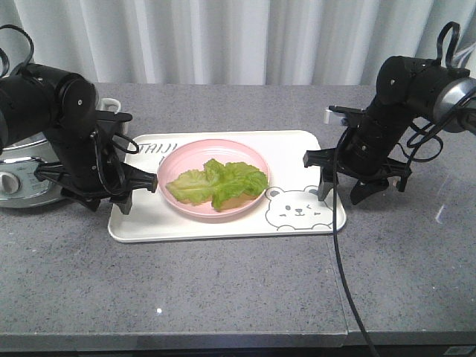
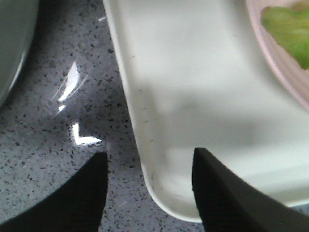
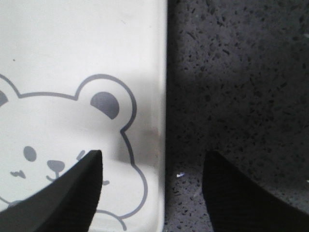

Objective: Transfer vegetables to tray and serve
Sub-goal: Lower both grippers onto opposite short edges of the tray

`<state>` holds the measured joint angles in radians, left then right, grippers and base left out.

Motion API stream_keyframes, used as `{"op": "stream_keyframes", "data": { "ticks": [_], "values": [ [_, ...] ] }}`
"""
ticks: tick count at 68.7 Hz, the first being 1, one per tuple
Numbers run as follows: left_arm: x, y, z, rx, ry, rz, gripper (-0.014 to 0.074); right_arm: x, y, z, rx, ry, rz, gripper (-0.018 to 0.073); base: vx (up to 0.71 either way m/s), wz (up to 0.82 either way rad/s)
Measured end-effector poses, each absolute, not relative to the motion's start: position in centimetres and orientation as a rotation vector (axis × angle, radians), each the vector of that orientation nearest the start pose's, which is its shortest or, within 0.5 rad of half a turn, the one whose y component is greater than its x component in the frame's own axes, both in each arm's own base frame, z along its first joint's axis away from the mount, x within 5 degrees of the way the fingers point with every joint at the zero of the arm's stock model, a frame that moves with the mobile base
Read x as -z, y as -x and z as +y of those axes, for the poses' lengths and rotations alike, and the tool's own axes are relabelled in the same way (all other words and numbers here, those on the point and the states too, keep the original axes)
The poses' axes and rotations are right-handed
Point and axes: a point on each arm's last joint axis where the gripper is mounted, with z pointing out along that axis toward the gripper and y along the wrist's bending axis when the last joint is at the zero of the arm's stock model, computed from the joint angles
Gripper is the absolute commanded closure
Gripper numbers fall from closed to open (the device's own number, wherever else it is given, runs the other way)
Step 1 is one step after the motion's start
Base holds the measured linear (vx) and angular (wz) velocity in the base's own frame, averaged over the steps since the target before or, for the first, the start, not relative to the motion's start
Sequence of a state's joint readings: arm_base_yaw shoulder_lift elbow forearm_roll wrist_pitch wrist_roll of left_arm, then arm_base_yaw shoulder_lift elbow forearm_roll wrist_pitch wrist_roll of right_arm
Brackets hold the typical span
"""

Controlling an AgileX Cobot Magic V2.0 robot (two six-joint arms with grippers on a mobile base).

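Green lettuce leaves, the vegetables [image 1: 217,183], lie on a round pink plate [image 1: 215,178] that stands on the cream-white tray [image 1: 149,219] with a bear drawing. My left gripper [image 1: 140,195] is open at the tray's left front corner, one finger over the tray [image 2: 203,96] and one over the counter. My right gripper [image 1: 341,195] is open astride the tray's right edge [image 3: 157,96], one finger above the bear face, the other above the counter. A bit of lettuce [image 2: 289,29] shows at the top right of the left wrist view.
A silver-grey cooker [image 1: 18,175] with a white handle stands at the far left, behind my left arm. A black cable [image 1: 341,260] hangs from my right arm across the counter front. The grey speckled counter [image 1: 223,290] ends at a white curtain.
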<state>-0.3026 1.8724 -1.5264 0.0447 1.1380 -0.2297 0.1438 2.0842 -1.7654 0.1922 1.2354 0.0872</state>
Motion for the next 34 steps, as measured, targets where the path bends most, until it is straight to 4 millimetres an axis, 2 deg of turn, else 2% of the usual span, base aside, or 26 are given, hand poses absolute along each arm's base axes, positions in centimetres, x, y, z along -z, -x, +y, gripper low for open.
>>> {"op": "stream_keyframes", "data": {
  "ticks": [26, 34],
  "values": [
    [-22.5, -36.1, -10.9, -0.019, -0.139, 3.021, 0.0221, -22.5, -42.4, 7.9, -0.311, 0.0, 3.045, 0.0125, 0.0, 0.0],
    [-22.3, -36.1, -10.9, -0.017, -0.142, 3.017, 0.0221, -21.6, -42.5, 7.9, -0.311, -0.004, 3.068, 0.0125, 0.0, 0.0]
  ]
}}
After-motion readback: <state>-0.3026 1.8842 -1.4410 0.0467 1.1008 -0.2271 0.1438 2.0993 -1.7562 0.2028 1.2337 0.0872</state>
